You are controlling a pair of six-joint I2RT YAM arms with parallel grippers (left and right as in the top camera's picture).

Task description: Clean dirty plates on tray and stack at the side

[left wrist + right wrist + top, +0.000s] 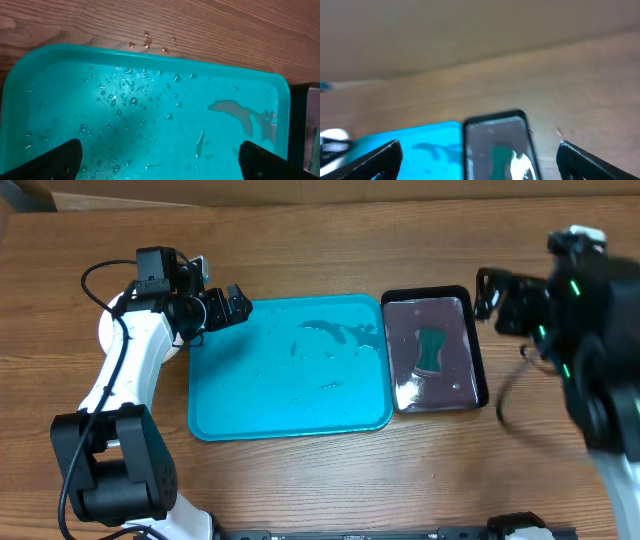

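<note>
left gripper gapes wide at the wet tray, upper left edge; right gripper gapes beside the black tray.

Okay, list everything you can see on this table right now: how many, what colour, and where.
turquoise tray: one, turquoise-blue, mid-table, wet
smear: one patch, dark, on the turquoise tray's far part nearer the black tray
black tray: one, glossy black, just right of the turquoise tray
sponge: one, green, inside the black tray
droplets: several, clear, on the wood beyond the turquoise tray's edge
table: one, brown wood
left gripper: one, black, open, at the turquoise tray's far-left corner
right gripper: one, black, open, beside the black tray's far-right corner
</note>
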